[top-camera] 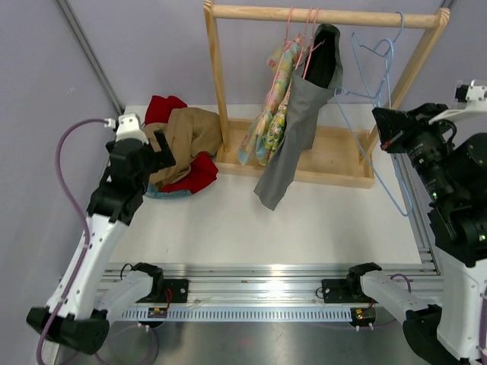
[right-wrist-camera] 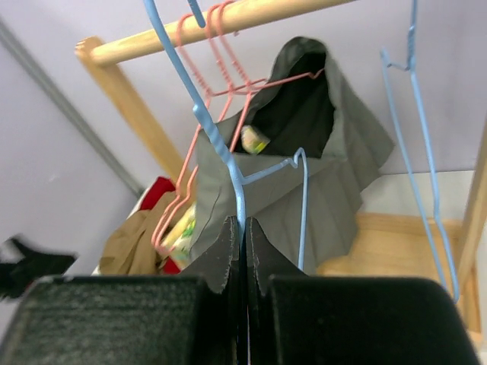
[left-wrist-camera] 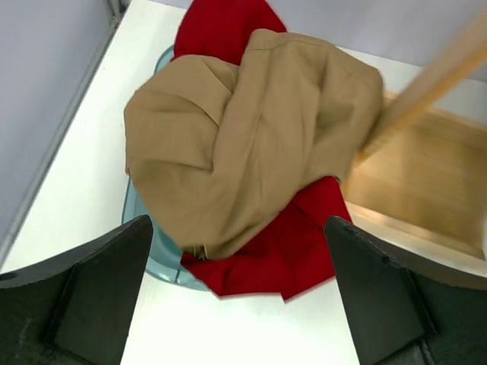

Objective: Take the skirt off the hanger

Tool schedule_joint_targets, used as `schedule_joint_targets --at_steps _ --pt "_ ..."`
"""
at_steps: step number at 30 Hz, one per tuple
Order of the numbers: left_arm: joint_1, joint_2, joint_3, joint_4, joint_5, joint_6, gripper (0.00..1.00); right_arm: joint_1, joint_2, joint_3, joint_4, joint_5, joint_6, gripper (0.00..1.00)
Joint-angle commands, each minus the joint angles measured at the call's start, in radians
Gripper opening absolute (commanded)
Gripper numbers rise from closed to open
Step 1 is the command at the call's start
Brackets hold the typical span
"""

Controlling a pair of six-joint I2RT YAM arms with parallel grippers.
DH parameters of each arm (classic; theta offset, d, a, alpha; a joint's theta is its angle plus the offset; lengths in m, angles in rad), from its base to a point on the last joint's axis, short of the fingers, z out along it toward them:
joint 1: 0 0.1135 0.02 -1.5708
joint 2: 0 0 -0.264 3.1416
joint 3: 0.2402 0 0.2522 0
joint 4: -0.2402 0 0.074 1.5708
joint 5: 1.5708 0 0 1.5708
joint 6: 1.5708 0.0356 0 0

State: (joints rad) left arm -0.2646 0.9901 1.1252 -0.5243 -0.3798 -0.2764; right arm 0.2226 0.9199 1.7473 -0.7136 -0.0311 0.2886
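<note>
Skirt: my read is the tan skirt (left-wrist-camera: 243, 144). It's off any hanger, crumpled on top of the clothes pile at the table's left rear, beside the rack's left post. Not certain though, since a grey garment (top-camera: 293, 129) and a floral garment (top-camera: 270, 114) hang on pink hangers (right-wrist-camera: 228, 68) and either could be a skirt too. Handling: light, limp woven cloth with no stiffness, so it will drape and bunch, and a loose fold will slide out of a shallow pinch. Best grab looks like a thick ridge or the waistband edge rather than a flat face. Low breakage risk; the main risk is snagging on wire hooks. Room: plain lilac wall (top-camera: 137, 46) close behind. White table (top-camera: 319, 220) is smooth, so cloth will likely slide on it. Wooden rack (top-camera: 327, 14) sits at rear centre, its posts crowding the pile. Under the tan piece is a red garment (left-wrist-camera: 281, 258), then something teal (left-wrist-camera: 141, 228); can't tell what. Blue hanger (right-wrist-camera: 206, 124) is bare, its hook looks to be on the rail. Right gripper (right-wrist-camera: 243, 228) is clamped on its wire. Left gripper (left-wrist-camera: 237, 222) hovers over the pile with fingers spread wide, holding nothing.
</note>
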Motion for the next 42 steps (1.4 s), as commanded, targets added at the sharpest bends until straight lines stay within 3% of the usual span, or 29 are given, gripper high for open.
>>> schedule_joint_targets --at_steps 1,6,18,28,35,36,37,38,39,41,42 --pt "-0.022 -0.091 -0.112 -0.074 0.099 -0.047 0.99 0.004 0.095 0.081 0.129 0.115 -0.055 0.00" --pt "-0.028 -0.215 -0.295 -0.085 0.156 -0.047 0.99 0.004 0.195 0.169 0.176 0.128 -0.074 0.00" --pt "-0.048 -0.192 -0.301 -0.069 0.147 -0.032 0.99 0.001 0.393 0.245 0.249 0.373 -0.239 0.00" --pt "-0.050 -0.197 -0.303 -0.062 0.150 -0.023 0.99 -0.111 0.580 0.299 0.250 0.221 -0.097 0.00" --pt "-0.050 -0.194 -0.301 -0.059 0.153 -0.018 0.99 -0.115 0.513 0.149 0.267 0.215 -0.072 0.00" --pt "-0.050 -0.191 -0.301 -0.057 0.154 -0.018 0.99 -0.117 0.502 0.135 0.264 0.218 -0.069 0.03" --pt "-0.050 -0.191 -0.301 -0.057 0.156 -0.017 0.99 -0.117 0.484 0.115 0.261 0.218 -0.069 0.11" --pt "-0.050 -0.191 -0.303 -0.054 0.159 -0.017 0.99 -0.118 0.475 0.107 0.249 0.218 -0.069 0.39" --pt "-0.050 -0.188 -0.301 -0.055 0.159 -0.017 0.99 -0.118 0.459 0.101 0.246 0.220 -0.069 0.54" --pt "-0.050 -0.188 -0.303 -0.056 0.159 -0.017 0.99 -0.118 0.445 0.100 0.227 0.227 -0.063 0.97" --pt "-0.050 -0.188 -0.301 -0.056 0.159 -0.017 0.99 -0.118 0.430 0.103 0.224 0.234 -0.060 0.99"
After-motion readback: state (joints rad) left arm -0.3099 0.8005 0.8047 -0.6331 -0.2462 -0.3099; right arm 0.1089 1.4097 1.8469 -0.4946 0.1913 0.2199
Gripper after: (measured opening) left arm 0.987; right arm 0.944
